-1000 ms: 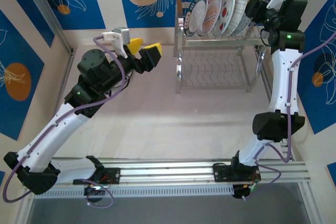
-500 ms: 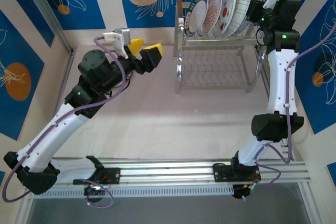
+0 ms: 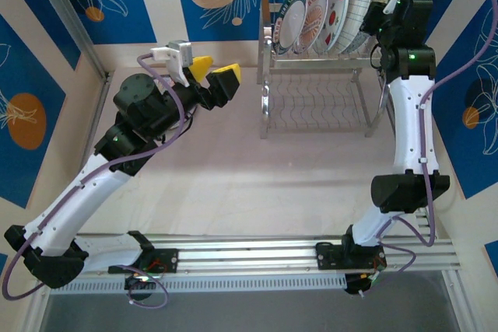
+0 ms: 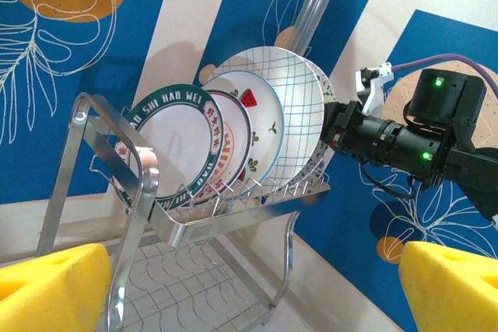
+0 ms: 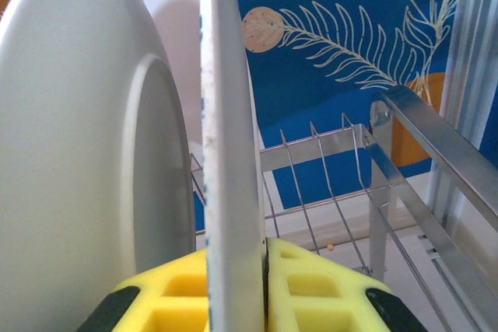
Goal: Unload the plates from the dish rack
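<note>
Two yellow-padded grippers split the work. Nearest the bases, the left gripper [image 3: 214,74] hangs left of the shiny two-tier steel wire dish rack [image 4: 226,215], well apart from it. Its jaws are spread wide and empty, and it seems parked where it will not crowd the other arm. On the rack's slotted upper shelf the round plates stand on edge in a row: a green-rimmed lettered plate [image 4: 167,141] at the left end, then a watermelon-patterned plate [image 4: 261,126] and a white grid-lined plate [image 4: 292,83]. At the rack's right end the right gripper [image 5: 233,270] is clamped on the rim of the last, pale speckled plate [image 5: 226,114], one pad on each face. Taking the outermost plate by its edge probably lets it lift straight from its slot, clear of its pale neighbour [image 5: 85,161] just beside it.
</note>
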Controlling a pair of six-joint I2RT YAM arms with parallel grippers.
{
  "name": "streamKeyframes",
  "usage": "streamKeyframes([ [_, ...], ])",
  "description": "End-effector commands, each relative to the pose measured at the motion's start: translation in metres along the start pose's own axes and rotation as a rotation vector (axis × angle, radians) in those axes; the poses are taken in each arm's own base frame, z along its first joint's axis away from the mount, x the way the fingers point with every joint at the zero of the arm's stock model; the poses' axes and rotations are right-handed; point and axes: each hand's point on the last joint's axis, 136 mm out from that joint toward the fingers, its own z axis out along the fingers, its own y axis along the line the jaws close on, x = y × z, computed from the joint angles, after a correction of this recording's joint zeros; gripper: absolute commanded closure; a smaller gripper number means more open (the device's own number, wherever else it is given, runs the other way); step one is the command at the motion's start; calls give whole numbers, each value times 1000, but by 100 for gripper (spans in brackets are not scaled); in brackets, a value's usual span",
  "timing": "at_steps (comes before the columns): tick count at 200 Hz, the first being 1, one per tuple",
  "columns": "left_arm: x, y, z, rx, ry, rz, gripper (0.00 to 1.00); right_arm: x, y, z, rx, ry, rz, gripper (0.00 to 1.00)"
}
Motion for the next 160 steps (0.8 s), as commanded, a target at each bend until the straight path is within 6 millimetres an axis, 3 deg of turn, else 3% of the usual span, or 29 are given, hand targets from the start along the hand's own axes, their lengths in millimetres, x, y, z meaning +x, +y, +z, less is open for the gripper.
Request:
streamKeyframes([
  [1,-25,-14,-12,25,-65,-4,5,-51,21,-45,-41,-155,-4,100],
  [97,-59,-32,-11,68,-144,21,4,-82,10,-87,55,-259,-19,100],
  [160,-75,-40,-13,90,-183,27,2,-90,-4,-111,138,-283,-26,100],
])
